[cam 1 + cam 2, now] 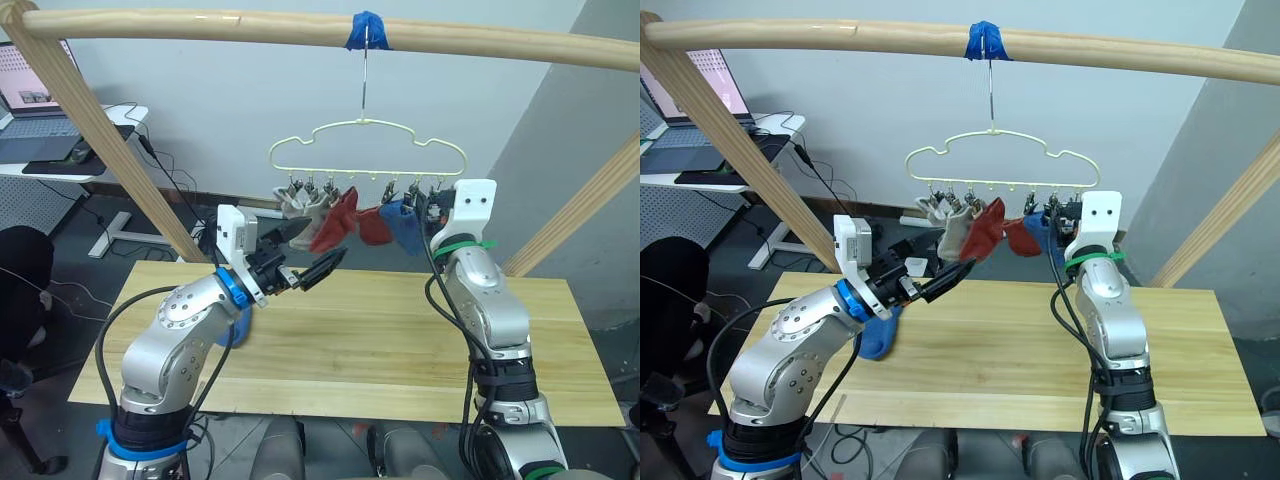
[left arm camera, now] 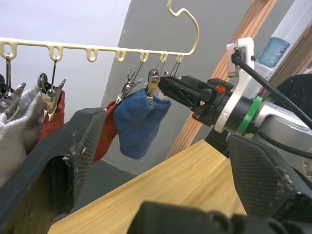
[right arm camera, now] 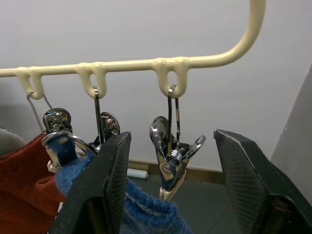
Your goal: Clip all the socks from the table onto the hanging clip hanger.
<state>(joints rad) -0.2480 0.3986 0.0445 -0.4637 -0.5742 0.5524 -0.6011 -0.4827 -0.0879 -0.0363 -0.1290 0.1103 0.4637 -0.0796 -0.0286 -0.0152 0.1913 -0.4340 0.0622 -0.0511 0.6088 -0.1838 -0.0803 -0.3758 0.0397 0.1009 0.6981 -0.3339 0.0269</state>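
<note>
The pale-yellow clip hanger [image 1: 365, 150] hangs by its hook from the wooden rail. Two grey socks [image 1: 298, 205], two rust-red socks [image 1: 337, 220] and a blue sock [image 2: 139, 122] are clipped to it. Another blue sock [image 1: 878, 338] lies on the table [image 1: 400, 340], partly hidden under my left arm. My left gripper [image 1: 325, 240] is open and empty, held above the table just below the hanging socks. My right gripper [image 3: 171, 141] is raised to the hanger's right end. It stands open, one finger on each side of an empty metal clip [image 3: 170, 161].
The round wooden rail frame [image 1: 200, 25] crosses overhead, with slanted posts at both sides of the table. A desk with a laptop [image 1: 40, 85] and cables stands at the far left, behind the table.
</note>
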